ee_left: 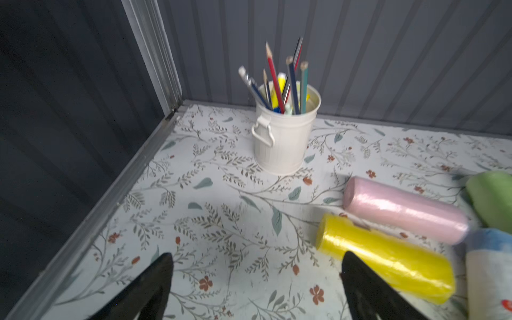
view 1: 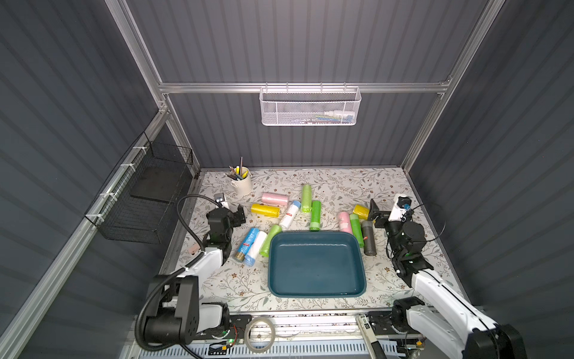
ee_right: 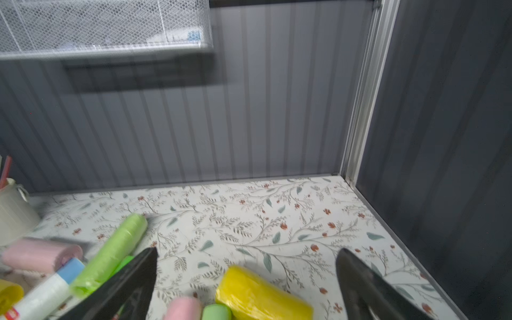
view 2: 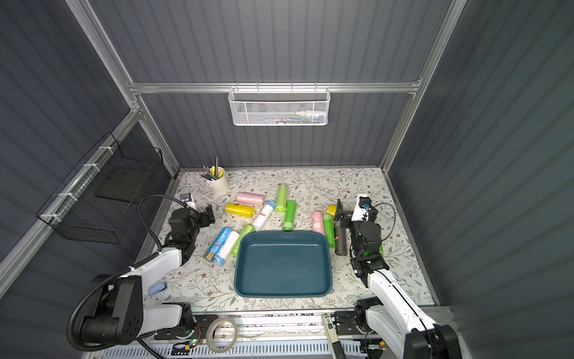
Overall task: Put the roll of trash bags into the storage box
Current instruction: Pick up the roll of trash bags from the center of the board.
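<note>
Nearest the lens, at the lower edge of both top views, a tape ring is seen between the arm bases. At lower centre the storage box is laid flat on the floral table. A green roll is found just above its upper rim, outside it like every other roll. Left of centre, the left gripper is held just beside a yellow roll of trash bags. Right of centre, the right gripper is held beside a short yellow roll.

By the left wrist camera, the left gripper is shown spread wide and holding nothing. One finger overlaps the yellow roll of trash bags, and a pink roll and a pencil cup are seen beyond.

By the right wrist camera, the right gripper is likewise shown wide and unloaded, with the short yellow roll lying on the table between its fingers.
</note>
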`<control>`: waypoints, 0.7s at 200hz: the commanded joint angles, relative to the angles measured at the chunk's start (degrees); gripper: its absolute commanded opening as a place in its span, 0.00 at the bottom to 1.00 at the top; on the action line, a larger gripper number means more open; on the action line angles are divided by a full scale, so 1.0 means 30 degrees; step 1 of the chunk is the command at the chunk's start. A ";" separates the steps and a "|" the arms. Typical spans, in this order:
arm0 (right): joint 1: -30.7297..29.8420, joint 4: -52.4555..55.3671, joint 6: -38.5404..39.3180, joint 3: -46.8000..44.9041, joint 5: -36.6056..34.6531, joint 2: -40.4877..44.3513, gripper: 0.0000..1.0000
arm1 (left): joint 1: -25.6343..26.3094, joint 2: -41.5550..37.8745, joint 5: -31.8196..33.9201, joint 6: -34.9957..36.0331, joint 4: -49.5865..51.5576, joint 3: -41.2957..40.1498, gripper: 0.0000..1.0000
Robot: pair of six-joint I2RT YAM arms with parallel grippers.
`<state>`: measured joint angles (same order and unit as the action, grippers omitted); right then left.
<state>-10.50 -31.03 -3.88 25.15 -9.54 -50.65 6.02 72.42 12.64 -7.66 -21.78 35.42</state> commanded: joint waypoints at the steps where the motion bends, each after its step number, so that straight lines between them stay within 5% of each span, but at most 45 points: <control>1: -0.0611 0.7971 -0.1770 0.3475 0.1918 -0.0476 0.99 | 0.0632 -0.0527 -0.0775 -0.2514 1.0327 0.3418 0.88; 29: -0.2250 1.1769 -0.2089 0.5802 0.3849 -0.1717 0.99 | 0.0870 -0.0649 -0.2508 -0.4232 1.4800 0.5332 0.86; 73: -0.5995 0.6082 -0.2966 0.2257 0.6842 -0.1178 0.99 | 0.0882 -0.0879 -0.4165 -0.4037 2.0668 0.7924 0.83; 118: -0.8521 0.2550 -0.2531 0.0258 0.7004 -0.0152 0.99 | 0.0864 -0.0018 -0.5467 -0.0889 2.3861 1.0544 0.83; 140: -0.9028 0.2843 -0.1163 0.0442 0.7167 -0.0628 0.99 | 0.0852 0.1499 -0.6207 0.1189 2.4069 1.0751 0.67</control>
<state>-36.14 -18.20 -11.00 26.09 10.72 -51.96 8.69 72.25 -2.04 -12.53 43.86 66.72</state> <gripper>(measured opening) 0.991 0.765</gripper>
